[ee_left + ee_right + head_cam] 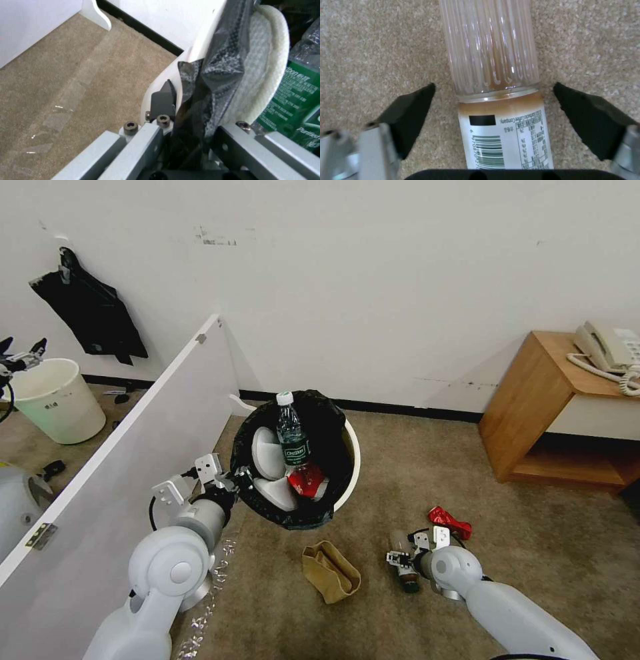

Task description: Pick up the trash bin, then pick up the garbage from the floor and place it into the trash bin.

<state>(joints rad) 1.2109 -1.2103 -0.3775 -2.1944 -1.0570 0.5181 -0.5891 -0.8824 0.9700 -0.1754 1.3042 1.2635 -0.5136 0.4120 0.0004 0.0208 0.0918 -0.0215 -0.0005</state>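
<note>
Bare carpet [370, 50] flanks the bottle [493, 62] between the spread right claw [493, 105] fingers.

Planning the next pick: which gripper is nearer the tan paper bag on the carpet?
Right. The right gripper is low over a bottle on the carpet just beside the tan paper bag, fingers open. The left gripper is higher, clamped on the trash bin rim.

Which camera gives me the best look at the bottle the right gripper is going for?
The right wrist view: the bottle lies on the carpet between the open right gripper, label readable. The head view shows it partly hidden behind that gripper.
</note>
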